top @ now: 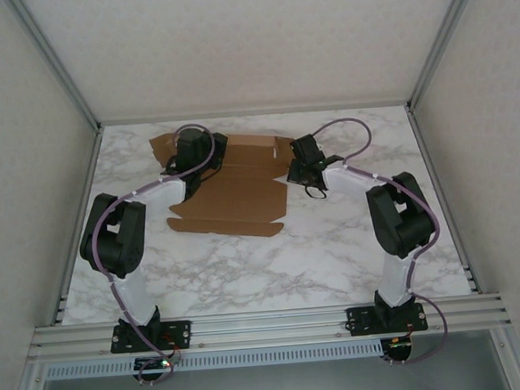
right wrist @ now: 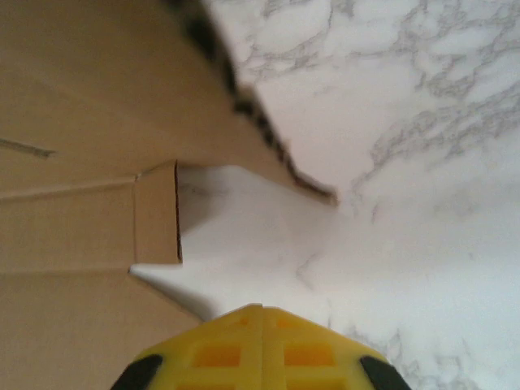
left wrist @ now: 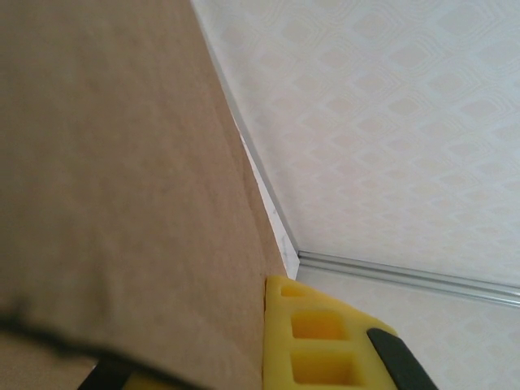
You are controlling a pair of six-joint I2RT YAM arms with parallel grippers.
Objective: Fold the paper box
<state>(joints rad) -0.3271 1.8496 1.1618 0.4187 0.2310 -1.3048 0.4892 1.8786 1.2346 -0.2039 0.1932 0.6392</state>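
The paper box [top: 233, 197] is lying as a partly folded, plain brown die-cut cardboard sheet on the far left-centre of the white, grey-veined marble table [top: 335, 243]. Its creases are showing as faint straight lines, and a long rounded flap is running along its near edge.

The left gripper [top: 193, 155] is reaching over the far part of the sheet. In the left wrist view, matte fibrous cardboard is rising in a broad, blurred plane. It is running down against the inner face of a yellow finger [left wrist: 317, 333] moulded with square pockets. That finger is sitting at the centre line, and a sliver of yellow is peeking out under the cardboard on the other side. The claw is therefore pinching a panel of the paper box. Behind it, pale wallpaper with a diamond pattern [left wrist: 390, 122] is meeting a slim aluminium rail [left wrist: 406, 272].

The right gripper [top: 299, 170] is hanging at the sheet's right edge. In its wrist view, its ribbed yellow pads [right wrist: 219, 349] are pressing together along a thin seam with nothing between them. They are pointing at bare marble just beside a square-cut notch and a small rectangular tab [right wrist: 156, 215] of the cardboard. Purple cables [top: 344, 127] are looping along both arms.
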